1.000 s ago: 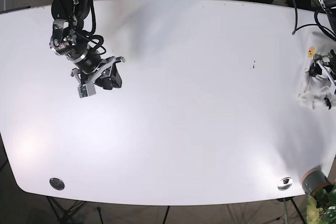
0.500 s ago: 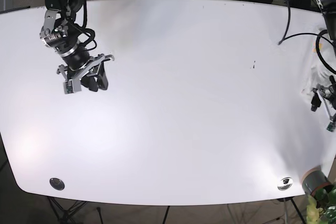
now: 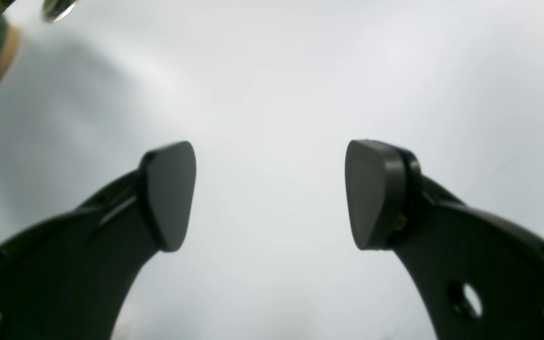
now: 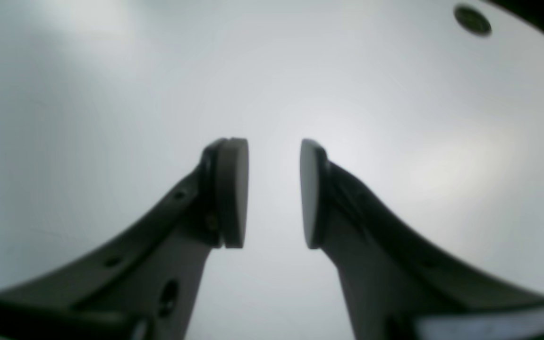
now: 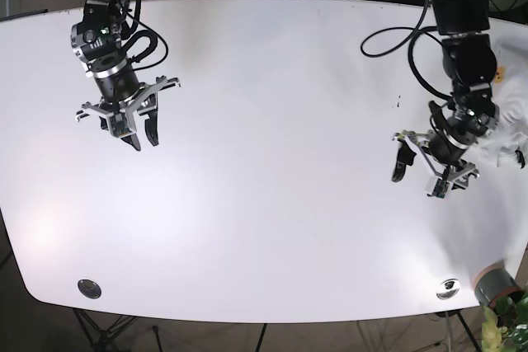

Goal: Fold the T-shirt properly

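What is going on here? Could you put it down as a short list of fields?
surface: white table
left gripper: open, holding nothing, above bare table
right gripper: open with a narrow gap, holding nothing
T-shirt: white cloth bunched at the table's edge beside the left arm, not yet folded
other things: round metal fitting near one table corner

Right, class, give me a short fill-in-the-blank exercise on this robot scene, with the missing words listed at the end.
1. Both hands, the left hand and the right hand, hang over a table whose top is ____ in colour.
2. The pads of the right hand are set ____ together than those of the left hand.
3. Between its pads, each hand holds ____.
4. In the base view, the white cloth lies at the table's ____ edge.

Missing words: white; closer; nothing; right
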You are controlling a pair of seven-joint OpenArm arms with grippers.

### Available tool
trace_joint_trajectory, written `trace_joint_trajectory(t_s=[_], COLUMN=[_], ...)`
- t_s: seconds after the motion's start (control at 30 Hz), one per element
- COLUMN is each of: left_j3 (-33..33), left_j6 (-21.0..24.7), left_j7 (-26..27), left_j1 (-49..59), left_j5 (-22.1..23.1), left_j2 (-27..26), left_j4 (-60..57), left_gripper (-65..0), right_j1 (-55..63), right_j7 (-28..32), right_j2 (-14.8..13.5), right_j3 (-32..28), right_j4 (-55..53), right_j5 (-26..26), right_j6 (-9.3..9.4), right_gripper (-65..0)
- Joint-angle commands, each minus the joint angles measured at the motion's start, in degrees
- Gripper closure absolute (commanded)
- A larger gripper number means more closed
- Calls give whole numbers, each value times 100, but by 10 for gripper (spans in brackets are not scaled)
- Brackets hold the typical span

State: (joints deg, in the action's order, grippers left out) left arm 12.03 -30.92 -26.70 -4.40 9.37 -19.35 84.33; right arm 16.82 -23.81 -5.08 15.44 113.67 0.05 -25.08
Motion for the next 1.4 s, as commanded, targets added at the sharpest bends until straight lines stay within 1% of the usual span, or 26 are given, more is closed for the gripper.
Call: trace_joint_trajectory(t_s=[0.0, 0.03, 0.1, 0.17, 0.2, 0.27, 0.33, 0.37, 0.43, 0.47, 0.53, 0.57, 0.67, 0.73, 0.87, 0.97, 1.07, 1.17, 1.27, 1.37], left_j3=[6, -56, -399, -627, -750, -900, -1041, -1067, -1049, -1041, -1049, -1049, -1041, -1014, -856, -689, -627, -627, -627, -627], left_j6=[388, 511, 863, 1109, 1311, 1610, 1856, 1936, 2050, 2103, 2155, 2155, 2155, 2155, 2155, 2155, 2155, 2155, 2155, 2155], left_j7=[872, 1197, 1997, 2463, 2797, 3254, 3536, 3580, 3606, 3615, 3624, 3624, 3615, 3606, 3606, 3597, 3597, 3597, 3597, 3597], left_j1=[172, 260, 542, 805, 990, 1306, 1667, 1816, 2194, 2502, 2871, 3109, 3706, 4269, 5245, 5957, 6458, 6862, 7153, 7311], left_j5=[44, 17, -273, -528, -704, -941, -1055, -1073, -1073, -1073, -1073, -1082, -1082, -1082, -1073, -1064, -1046, -1046, -1055, -1055], left_j2=[261, 349, 524, 604, 656, 674, 753, 779, 806, 850, 929, 999, 1175, 1254, 1474, 1650, 1782, 1940, 2124, 2160], left_j4=[125, 98, 125, 125, 116, 107, 151, 239, 529, 687, 907, 1030, 1303, 1575, 1980, 2138, 2129, 2120, 2068, 1742], left_gripper=[-449, -450, -449, -447, -447, -449, -450, -450, -451, -451, -449, -449, -447, -446, -446, -446, -446, -446, -446, -446], right_j1=[19, 28, 28, 63, 133, 257, 336, 371, 538, 705, 907, 1048, 1443, 1769, 2340, 2788, 3158, 3624, 4028, 4415], right_j7=[531, 724, 1278, 1665, 1964, 2421, 2816, 2957, 3203, 3344, 3520, 3625, 3660, 3660, 3660, 3652, 3652, 3678, 3678, 3678], right_j2=[170, 214, 346, 398, 416, 416, 416, 416, 398, 346, 187, 135, 91, -85, -367, -613, -859, -1026, -1052, -1043], right_j3=[183, 289, 561, 693, 772, 834, 869, 878, 887, 887, 851, 834, 825, 825, 676, 526, 271, 174, 131, 7], right_j4=[-110, -197, -523, -707, -839, -1050, -1296, -1393, -1534, -1578, -1630, -1648, -1639, -1639, -1648, -1648, -1657, -1560, -1472, -1516], right_j5=[-274, -370, -555, -625, -669, -669, -669, -669, -660, -616, -581, -449, -27, 342, 817, 1282, 1502, 1608, 1643, 1643], right_j6=[60, 60, 60, 60, 60, 69, 77, 95, 218, 288, 359, 367, 341, 332, 332, 332, 332, 332, 332, 332], right_gripper=[-173, -173, -173, -173, -173, -173, -173, -173, -173, -173, -173, -173, -173, -173, -173, -173, -173, -173, -173, -173])
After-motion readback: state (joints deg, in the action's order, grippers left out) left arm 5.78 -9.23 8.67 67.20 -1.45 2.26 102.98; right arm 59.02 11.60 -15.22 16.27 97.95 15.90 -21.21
